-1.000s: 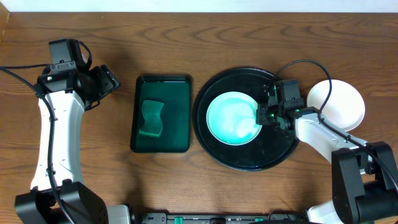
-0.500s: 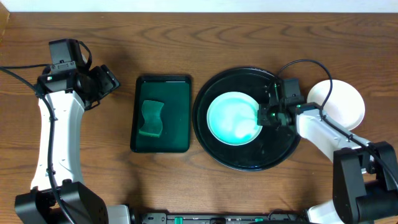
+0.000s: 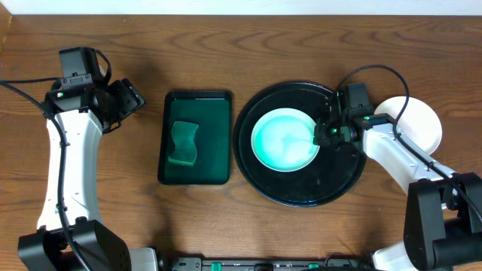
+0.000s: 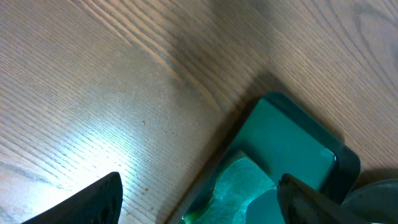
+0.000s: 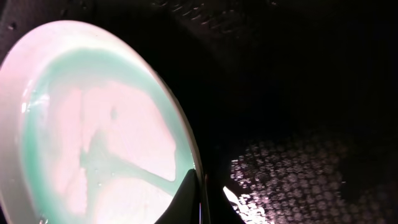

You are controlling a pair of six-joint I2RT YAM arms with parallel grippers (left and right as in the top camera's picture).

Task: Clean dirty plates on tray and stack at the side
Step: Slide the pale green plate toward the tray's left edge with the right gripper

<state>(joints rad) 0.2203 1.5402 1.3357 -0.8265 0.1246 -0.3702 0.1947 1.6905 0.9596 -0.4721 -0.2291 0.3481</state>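
Observation:
One plate (image 3: 282,141), pale aqua with a smeared film, is being lifted off the round black tray (image 3: 301,194). My right gripper (image 3: 321,135) is shut on this plate's right rim. In the right wrist view the fingertips (image 5: 189,199) pinch the edge of the plate (image 5: 93,124) over the glossy tray (image 5: 298,93). A second plate (image 3: 413,124), white, rests on the table right of the tray. My left gripper (image 3: 129,100) hangs open and empty over the wood, left of the green tray; its gap (image 4: 199,186) shows nothing held.
A dark green rectangular tray (image 3: 215,158) sits left of the black tray with a green sponge (image 3: 183,143) in it. The left wrist view shows the same tray (image 4: 292,134) and sponge (image 4: 239,183) below the fingers. Bare wood surrounds them.
My right gripper has shifted slightly toward the far side, still holding the plate's rim, and the plate has moved a little with it. The left arm has not moved.

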